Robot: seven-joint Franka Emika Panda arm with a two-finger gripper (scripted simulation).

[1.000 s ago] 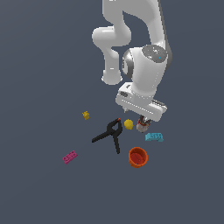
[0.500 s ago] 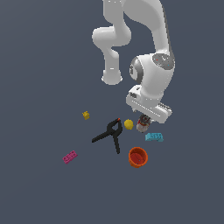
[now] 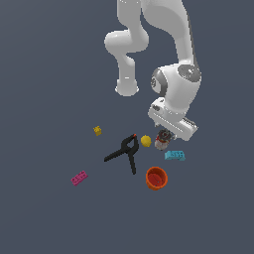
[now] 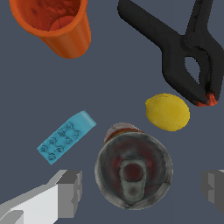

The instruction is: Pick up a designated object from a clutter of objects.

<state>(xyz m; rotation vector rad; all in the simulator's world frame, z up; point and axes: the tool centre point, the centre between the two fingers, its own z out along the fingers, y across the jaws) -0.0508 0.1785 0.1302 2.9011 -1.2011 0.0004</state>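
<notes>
Can (image 3: 161, 141) between lemon (image 3: 145, 141) and brick (image 3: 174, 156); clamp (image 3: 124, 152) beyond lemon; cup (image 3: 156, 178) nearer camera.

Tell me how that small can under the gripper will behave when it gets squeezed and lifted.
The small can looks rigid, so it probably won't deform. Its round, smooth wall may slip or twist between the gripper fingers. It stands upright; an off-centre push could tip it, and it might then roll toward the lemon.

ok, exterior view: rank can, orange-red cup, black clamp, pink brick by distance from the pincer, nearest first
1. Can: directly under the pincer, between its fingers.
2. Orange-red cup: below the pincer in the exterior view.
3. Black clamp: toward the exterior view's left; its jaw end is about as near as the cup, so these two are close to call.
4. Pink brick: far toward the exterior view's left, clearly farthest.
</notes>
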